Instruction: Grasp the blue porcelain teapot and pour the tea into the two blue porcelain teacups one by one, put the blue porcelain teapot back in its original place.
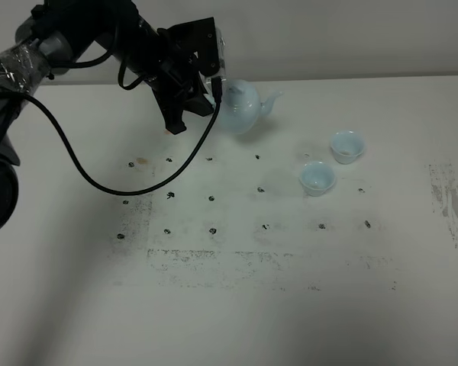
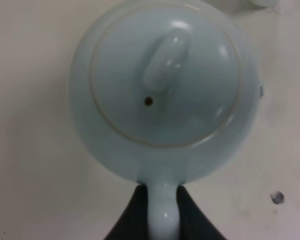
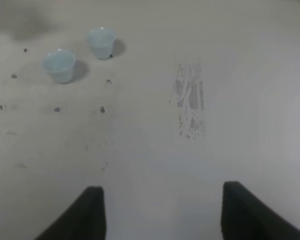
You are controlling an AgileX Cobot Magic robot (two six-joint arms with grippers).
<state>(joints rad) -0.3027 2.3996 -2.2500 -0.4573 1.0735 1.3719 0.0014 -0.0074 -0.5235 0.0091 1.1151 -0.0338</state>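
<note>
**A:** Where is the blue porcelain teapot (image 1: 240, 107), and what could go wrong?

**B:** It is at the far side of the table (image 1: 290, 305), with its spout toward the farther teacup (image 1: 347, 146) and the nearer teacup (image 1: 317, 177). It hangs above the table. The pot is held only by its thin, glossy loop handle (image 2: 163, 217). The heavy body could probably turn in this pinch when it is tilted, so the tea would miss the small cups. The lid (image 2: 165, 75) lies loose and may slide off.

**A:** And the fingers?

**B:** The left gripper (image 2: 162, 202) has its fingers (image 2: 135, 212) pressed on both sides of the handle, touching it. The right gripper (image 3: 162, 210) is spread wide over bare table, holding nothing, well apart from the cups.
</note>
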